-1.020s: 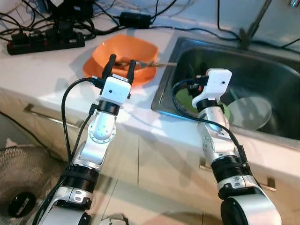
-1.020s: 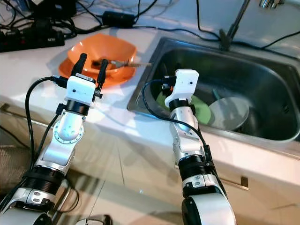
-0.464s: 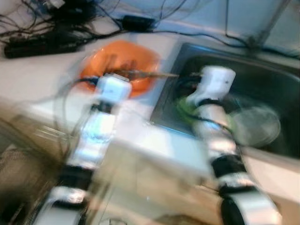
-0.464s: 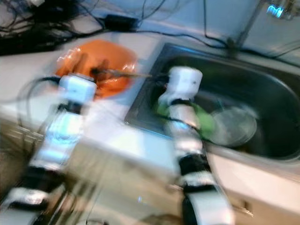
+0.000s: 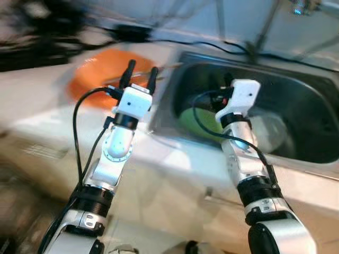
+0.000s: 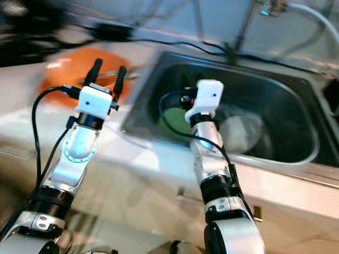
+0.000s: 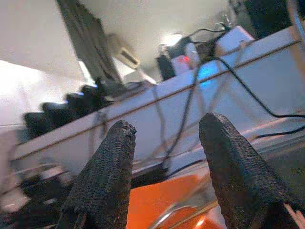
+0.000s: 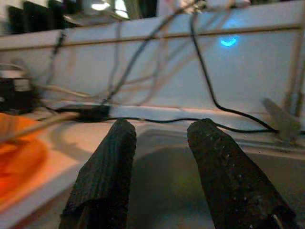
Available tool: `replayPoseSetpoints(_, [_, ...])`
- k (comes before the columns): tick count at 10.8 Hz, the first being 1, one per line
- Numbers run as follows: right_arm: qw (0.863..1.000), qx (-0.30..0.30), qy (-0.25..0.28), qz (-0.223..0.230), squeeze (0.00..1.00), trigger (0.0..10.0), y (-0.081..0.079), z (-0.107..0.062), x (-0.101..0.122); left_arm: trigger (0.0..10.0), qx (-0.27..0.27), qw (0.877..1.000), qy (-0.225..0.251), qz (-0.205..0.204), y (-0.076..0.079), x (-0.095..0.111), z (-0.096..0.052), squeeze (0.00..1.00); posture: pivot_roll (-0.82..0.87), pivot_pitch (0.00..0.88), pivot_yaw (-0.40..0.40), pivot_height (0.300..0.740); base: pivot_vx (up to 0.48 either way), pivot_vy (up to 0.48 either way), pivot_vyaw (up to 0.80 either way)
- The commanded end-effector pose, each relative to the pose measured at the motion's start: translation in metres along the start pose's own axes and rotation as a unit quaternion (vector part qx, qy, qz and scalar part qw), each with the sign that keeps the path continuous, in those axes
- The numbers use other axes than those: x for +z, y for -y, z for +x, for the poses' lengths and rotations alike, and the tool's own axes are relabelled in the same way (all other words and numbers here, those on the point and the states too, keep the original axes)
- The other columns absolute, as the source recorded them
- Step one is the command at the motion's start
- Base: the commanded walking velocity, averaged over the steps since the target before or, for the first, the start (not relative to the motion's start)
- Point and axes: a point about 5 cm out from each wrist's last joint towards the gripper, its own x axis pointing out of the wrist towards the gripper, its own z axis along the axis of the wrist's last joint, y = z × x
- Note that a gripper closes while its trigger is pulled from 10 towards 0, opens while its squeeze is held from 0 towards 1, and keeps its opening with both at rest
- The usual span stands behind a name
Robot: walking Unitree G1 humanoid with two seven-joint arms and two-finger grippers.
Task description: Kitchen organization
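Note:
An orange bowl (image 5: 92, 79) sits on the white counter left of the steel sink (image 6: 288, 103), blurred, with a thin stick-like utensil (image 8: 40, 125) lying across it toward the sink. My left gripper (image 5: 141, 72) hovers open over the bowl's right side, its fingers (image 7: 107, 174) empty. My right gripper (image 8: 159, 143) is raised over the sink's left part, open, with nothing between its fingers. In the sink lie a green plate (image 6: 175, 119) and a pale round plate (image 6: 241, 132), partly hidden behind my right arm.
Black cables and an adapter (image 6: 114, 32) run along the back of the counter. A faucet (image 6: 267, 8) stands behind the sink. Cabinet fronts with handles (image 6: 257, 212) lie below the counter edge.
The whole picture has shifted left and is still blurred: the camera has turned toward the sink. Both grippers keep their poses, open over the bowl and the sink.

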Motion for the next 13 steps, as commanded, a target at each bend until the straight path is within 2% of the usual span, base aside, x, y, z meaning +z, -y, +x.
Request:
replayPoseSetpoints(1, [1.000,-0.007,0.011,-0.001,0.00,10.0,0.005,0.002,0.005,10.0,0.002,1.000,0.002,-0.001,0.001,0.001,-0.001,0.00,0.13,0.093,-0.046,0.740,0.000,0.000,0.00])
replayPoseSetpoints(10, [1.000,-0.005,0.004,-0.003,0.00,10.0,0.005,0.001,0.002,10.0,0.004,1.000,-0.013,-0.004,0.000,-0.003,-0.002,0.00,0.13,0.093,-0.048,0.740,0.000,0.000,0.00])
replayPoseSetpoints(13, [1.000,0.002,0.002,-0.012,0.00,10.0,0.004,0.002,0.001,10.0,0.015,0.999,-0.033,-0.002,-0.005,-0.010,-0.002,0.00,0.13,0.090,-0.050,0.740,0.000,0.000,0.00])
